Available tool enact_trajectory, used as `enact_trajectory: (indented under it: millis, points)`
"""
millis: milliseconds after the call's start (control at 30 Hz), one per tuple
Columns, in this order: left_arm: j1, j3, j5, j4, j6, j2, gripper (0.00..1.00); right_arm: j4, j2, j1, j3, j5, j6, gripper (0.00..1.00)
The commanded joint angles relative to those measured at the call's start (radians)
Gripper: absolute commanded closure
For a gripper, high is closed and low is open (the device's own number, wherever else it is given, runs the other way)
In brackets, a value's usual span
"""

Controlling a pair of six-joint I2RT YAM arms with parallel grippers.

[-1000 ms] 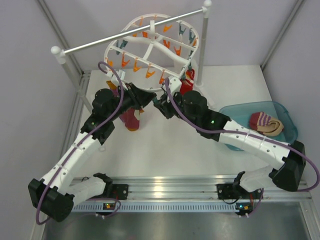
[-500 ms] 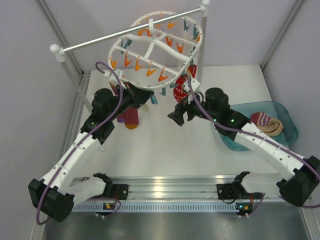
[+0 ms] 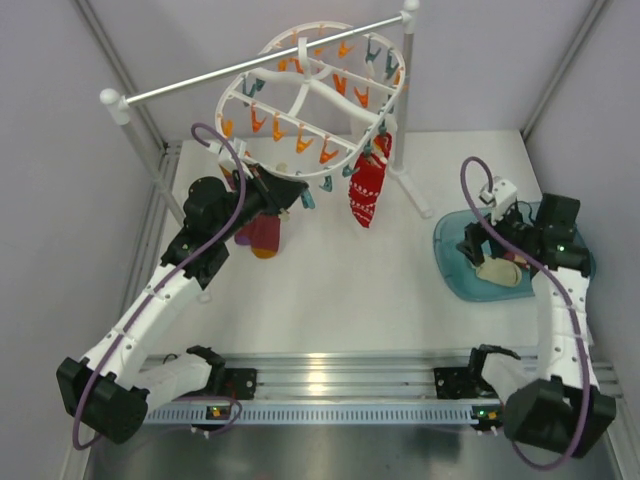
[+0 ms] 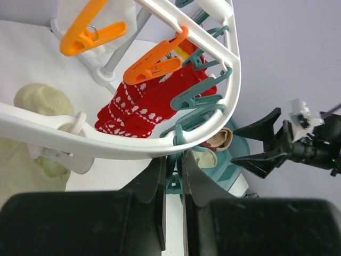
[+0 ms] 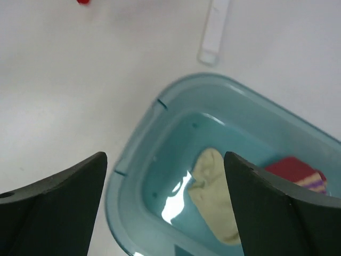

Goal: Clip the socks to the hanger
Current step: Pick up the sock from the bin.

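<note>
Socks [image 5: 213, 197] lie inside the teal basin [image 5: 128, 176]; right gripper [image 5: 165, 156] above it, jaws released, should descend straight on the cream one. Left gripper [image 4: 174, 160], away from the basin, clenches a clip [image 4: 171, 181] of the hanger [image 4: 229, 69].

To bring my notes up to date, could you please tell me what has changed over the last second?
The right gripper left the hanger, opened and swung out to the right; it now hovers over the teal tub, above a cream sock. The red sock hangs clipped to the hanger. The left gripper stayed shut on a teal clip at the rim.
</note>
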Motion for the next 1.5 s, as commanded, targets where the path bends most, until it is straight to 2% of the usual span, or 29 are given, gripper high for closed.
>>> enact_trajectory:
  millis: [0, 67, 100, 133, 200, 300, 467, 667, 700, 800, 867, 967, 1000, 1100, 1267, 1467]
  points:
    - [0.001, 0.013, 0.012, 0.026, 0.013, -0.018, 1.00, -0.351, 0.128, -0.195, 0.050, -0.116, -0.552, 0.13]
    - [0.002, 0.009, 0.010, 0.025, 0.015, -0.019, 1.00, -0.488, 0.270, -0.321, 0.108, -0.101, -0.724, 0.15]
    - [0.002, 0.009, 0.012, 0.026, 0.015, -0.020, 1.00, -0.529, 0.320, -0.362, 0.128, -0.101, -0.887, 0.19]
    - [0.004, 0.007, 0.012, 0.025, 0.015, -0.018, 1.00, -0.561, 0.410, -0.430, 0.147, -0.096, -0.962, 0.20]
    - [0.002, 0.002, 0.010, 0.028, 0.013, -0.019, 1.00, -0.638, 0.490, -0.465, 0.191, -0.066, -1.132, 0.28]
    - [0.004, -0.002, 0.007, 0.034, 0.012, -0.015, 1.00, -0.635, 0.587, -0.473, 0.201, 0.002, -1.197, 0.35]
    - [0.010, -0.002, 0.001, 0.029, 0.023, -0.016, 1.00, -0.443, 0.559, -0.429, 0.051, 0.034, -1.171, 0.38]
    - [0.015, 0.009, 0.002, 0.020, 0.024, -0.001, 1.00, -0.098, 0.493, -0.361, -0.138, 0.103, -1.068, 0.35]
    - [0.015, 0.009, 0.002, 0.020, 0.023, 0.000, 1.00, -0.034, 0.496, -0.358, -0.147, 0.109, -1.045, 0.34]
    - [0.015, 0.012, 0.007, 0.026, 0.019, 0.008, 1.00, 0.014, 0.519, -0.351, -0.152, 0.120, -1.016, 0.39]
    - [0.015, 0.012, 0.004, 0.025, 0.021, 0.013, 1.00, 0.022, 0.539, -0.344, -0.143, 0.129, -1.016, 0.45]
    - [0.016, 0.013, 0.001, 0.028, 0.026, 0.014, 1.00, 0.035, 0.550, -0.329, -0.141, 0.129, -1.014, 0.71]
    - [0.016, 0.013, 0.001, 0.029, 0.026, 0.017, 1.00, 0.035, 0.550, -0.323, -0.137, 0.123, -0.999, 0.86]
    - [0.016, 0.016, 0.001, 0.025, 0.027, 0.017, 1.00, -0.021, 0.543, -0.301, -0.094, 0.073, -0.950, 1.00]
    - [0.016, 0.021, 0.004, 0.015, 0.029, 0.014, 1.00, -0.197, 0.506, -0.286, 0.035, -0.058, -0.847, 1.00]
    - [0.016, 0.022, 0.010, 0.014, 0.029, 0.011, 1.00, -0.369, 0.374, -0.269, 0.093, -0.229, -0.640, 1.00]
